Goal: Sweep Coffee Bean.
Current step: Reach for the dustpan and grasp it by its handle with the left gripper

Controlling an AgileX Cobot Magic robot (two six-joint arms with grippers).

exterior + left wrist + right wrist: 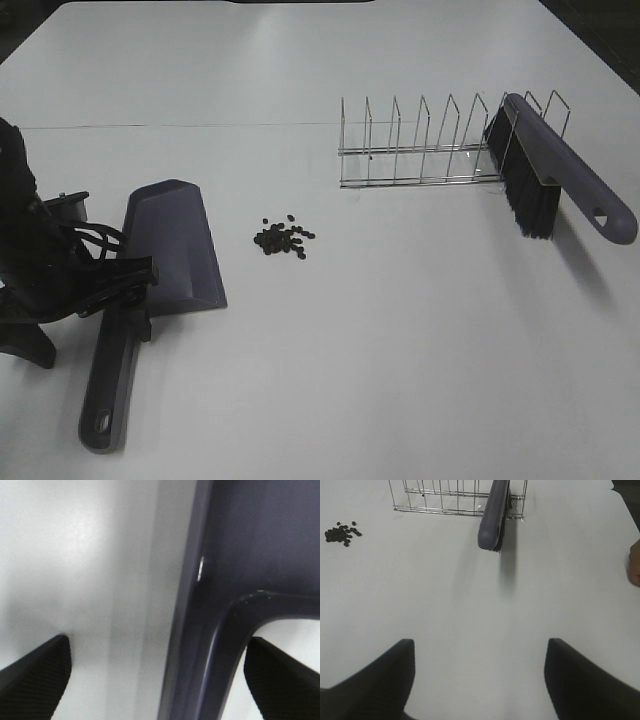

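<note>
The coffee beans (283, 238) lie in a small dark cluster on the white table, just right of the purple-grey dustpan (175, 245), whose handle (110, 390) points toward the front edge. My left gripper (125, 285) is low over the spot where handle meets pan. In the left wrist view it is open (157, 680), its fingers (35, 672) astride the dustpan's neck (210, 645), with a gap on one side. The brush (560, 170) leans in a wire rack, bristles down. My right gripper (480, 680) hovers open over bare table, well short of the brush (494, 515) and the beans (342, 532).
A wire rack (430, 140) with several dividers stands at the back right and holds the brush. A brownish shape (635, 565) shows at the edge of the right wrist view. The table edge runs dark along the far corners.
</note>
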